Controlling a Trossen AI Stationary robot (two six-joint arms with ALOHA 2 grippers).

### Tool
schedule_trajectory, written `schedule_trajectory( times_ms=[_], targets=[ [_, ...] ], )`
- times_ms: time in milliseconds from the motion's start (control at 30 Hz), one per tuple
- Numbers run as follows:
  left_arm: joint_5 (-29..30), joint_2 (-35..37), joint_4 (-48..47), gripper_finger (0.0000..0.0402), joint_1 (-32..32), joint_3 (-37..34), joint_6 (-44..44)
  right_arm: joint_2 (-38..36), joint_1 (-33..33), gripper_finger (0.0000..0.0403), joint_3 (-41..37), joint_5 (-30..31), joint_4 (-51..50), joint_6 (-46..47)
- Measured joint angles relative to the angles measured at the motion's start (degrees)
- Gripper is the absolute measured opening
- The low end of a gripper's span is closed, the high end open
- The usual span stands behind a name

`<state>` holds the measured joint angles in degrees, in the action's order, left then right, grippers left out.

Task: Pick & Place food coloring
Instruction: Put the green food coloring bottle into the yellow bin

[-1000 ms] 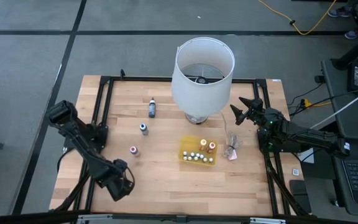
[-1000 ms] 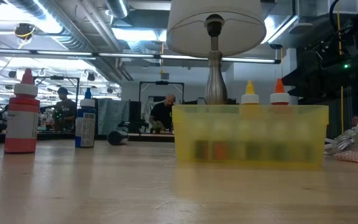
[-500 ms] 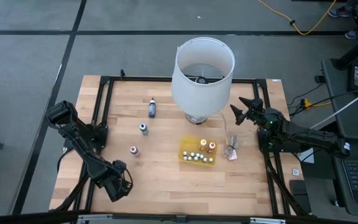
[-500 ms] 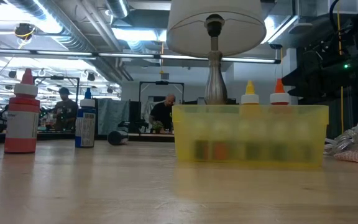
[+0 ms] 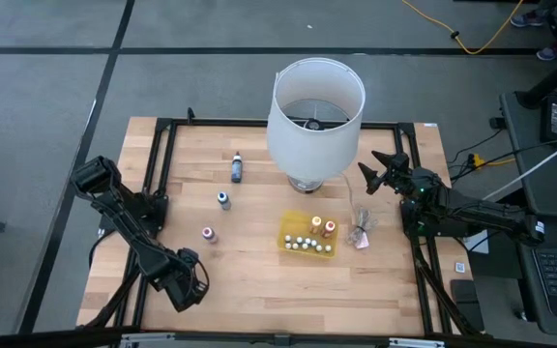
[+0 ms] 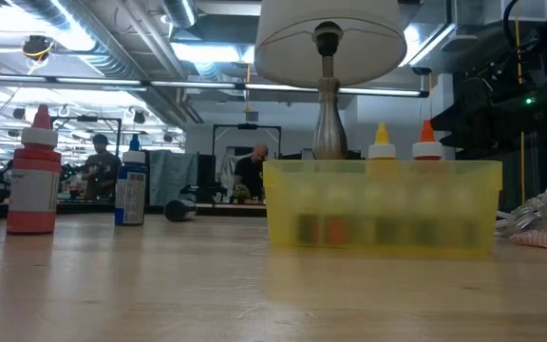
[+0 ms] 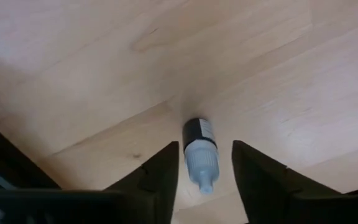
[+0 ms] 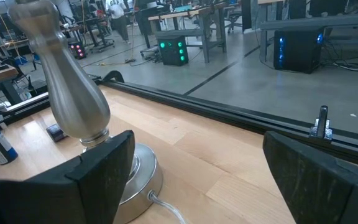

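Observation:
My left gripper (image 5: 188, 286) points down at the table's near left, closing. Its two fingers stand close on either side of a tiny food coloring bottle (image 7: 200, 152) with a dark body and whitish-grey cap, and a thin gap shows on each side. This bottle seems to stand upright on the wood. Two more bottles (image 5: 237, 169) (image 5: 223, 200) (image 5: 208, 234) stand upright left of centre, and a third lies on its side. Several others sit in the yellow tray (image 5: 291, 226), among them a yellow top (image 6: 380, 142) and an orange top (image 6: 426, 141). My right gripper (image 5: 380, 174) waits open at the far right.
A lamp with a white shade (image 5: 315, 111) and a metal foot (image 8: 73, 93) stands at the far middle, close to the right gripper. A crumpled clear wrapper (image 5: 360, 232) lies right of the tray. A black frame (image 5: 153, 174) rims the table.

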<state>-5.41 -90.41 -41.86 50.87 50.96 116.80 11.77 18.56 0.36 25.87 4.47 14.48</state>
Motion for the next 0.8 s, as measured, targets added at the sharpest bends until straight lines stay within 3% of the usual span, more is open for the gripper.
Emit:
schedule_trajectory(
  times_ms=[433,800],
  targets=[
    [-3.13,-0.02,0.15,0.0081,0.02,0.0,-2.32,0.0,-0.01,0.0355,0.0,0.0,-0.01,0.02],
    [-2.1,-0.07,-1.45,0.0064,-3.46,2.32,-12.91,0.0,-0.02,0.0355,0.02,0.0,0.0,0.02]
  ],
)
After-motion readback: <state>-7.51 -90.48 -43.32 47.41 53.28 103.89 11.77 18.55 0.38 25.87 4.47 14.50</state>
